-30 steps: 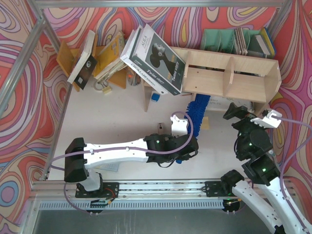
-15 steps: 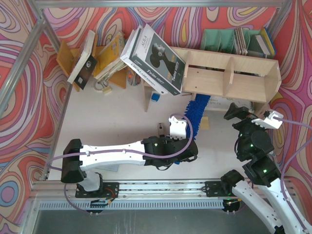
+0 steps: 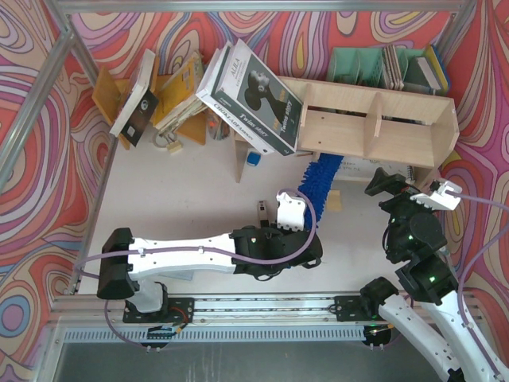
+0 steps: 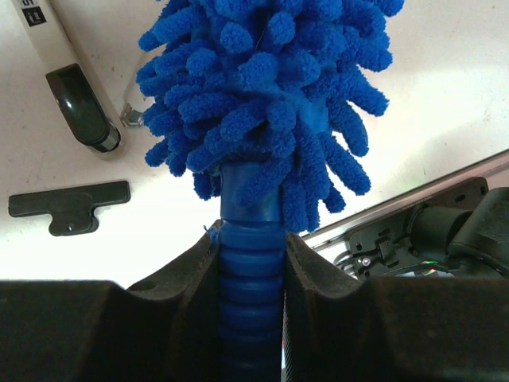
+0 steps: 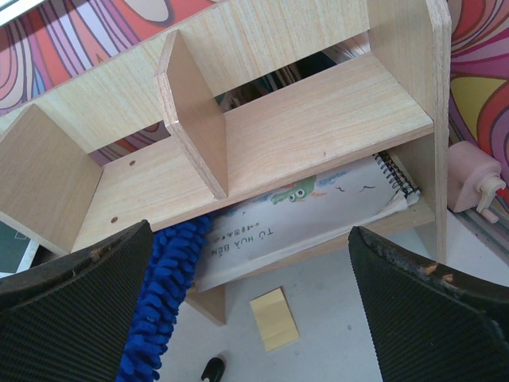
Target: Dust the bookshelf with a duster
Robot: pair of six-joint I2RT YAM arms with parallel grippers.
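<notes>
Blue duster (image 3: pixel 320 178) x1, bookshelf (image 3: pixel 402 131) x1

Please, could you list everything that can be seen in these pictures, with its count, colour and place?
bookshelf: one, pale plywood, back right of the table
duster: one, bright blue, tip under the bookshelf's front edge
large books: at least two, white and black, leaning on the bookshelf's left end
book rack: one, orange-yellow, back left, with tilted books
file holders: at least two, green, behind the bookshelf
spiral notebook: one, white cover, under the bookshelf's board
notepad: one, yellow, on the table before the bookshelf
flat piece: one, black, on the table beside the duster
left gripper: one, black, shut on the duster's handle
right gripper: one, black, open, facing the bookshelf
</notes>
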